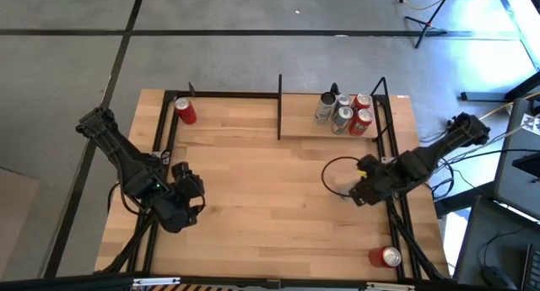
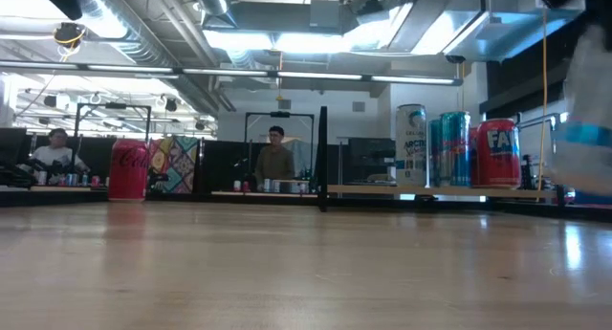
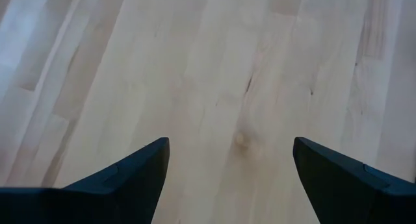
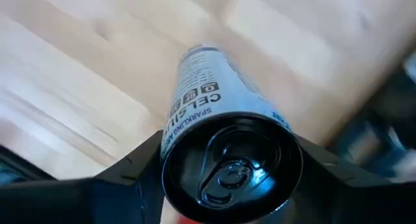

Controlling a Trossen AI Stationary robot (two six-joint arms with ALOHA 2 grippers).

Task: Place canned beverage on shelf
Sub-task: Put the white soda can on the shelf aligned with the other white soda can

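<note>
Wood tabletop (image 1: 270, 190) fills your near view. Your right gripper (image 4: 227, 178) clamps a white can (image 4: 214, 100), black lid toward the camera, label partly reading "SPARKLING", at the table's right side. Your left gripper (image 3: 227, 178) hangs spread wide over bare wood. Farther back, the shelf (image 1: 308, 126) holds five cans (image 1: 344, 112); one Coca-Cola can (image 2: 128, 169) stands far left.

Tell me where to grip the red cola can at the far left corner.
Take the red cola can around its mid wall, coming level from the open table centre. It stands upright and alone, with the black frame rods close behind and beside it.
</note>
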